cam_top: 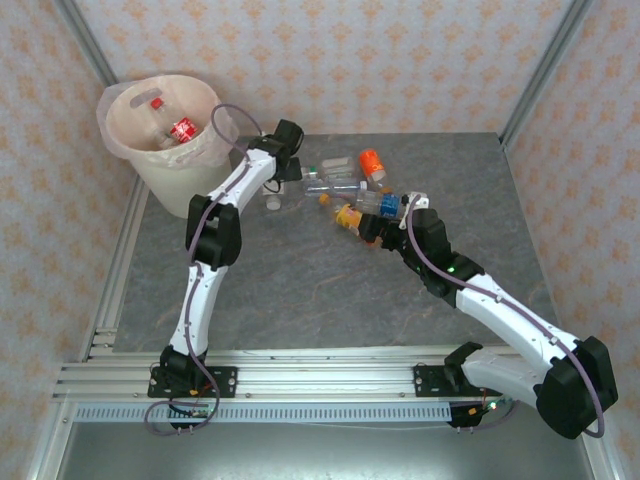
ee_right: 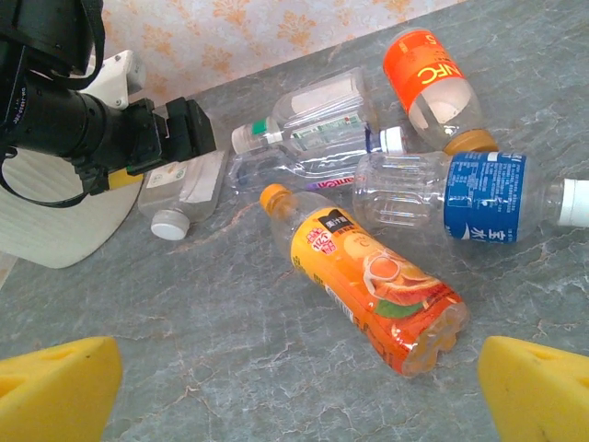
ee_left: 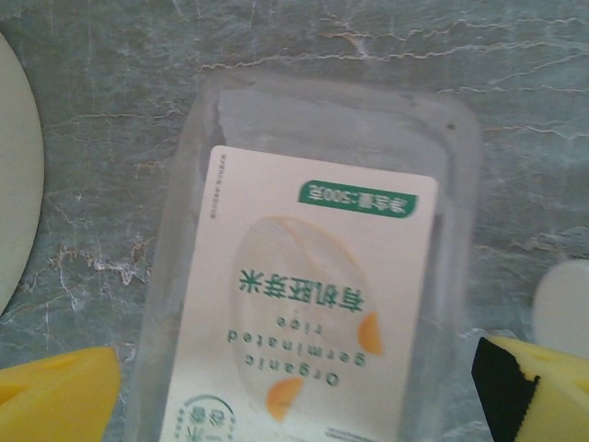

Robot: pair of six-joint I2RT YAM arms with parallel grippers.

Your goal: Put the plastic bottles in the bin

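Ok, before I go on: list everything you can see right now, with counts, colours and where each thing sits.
bin: one, cream-white with a pinkish liner, far left of the table.
bottles in the bin: at least one, clear with a red label; a red cap shows beside it.
flat bottle: one, clear with a white label, lying under the left gripper.
orange-label bottle: one, orange cap, lying nearest the right gripper.
blue-label bottle: one, clear, white cap, just beyond it.
NFC bottle: one, orange label, far side of the pile.
other clear bottles: two, mid-pile.
table: one, grey marbled.
left gripper: open, yellow pads.
right gripper: open, yellow pads.
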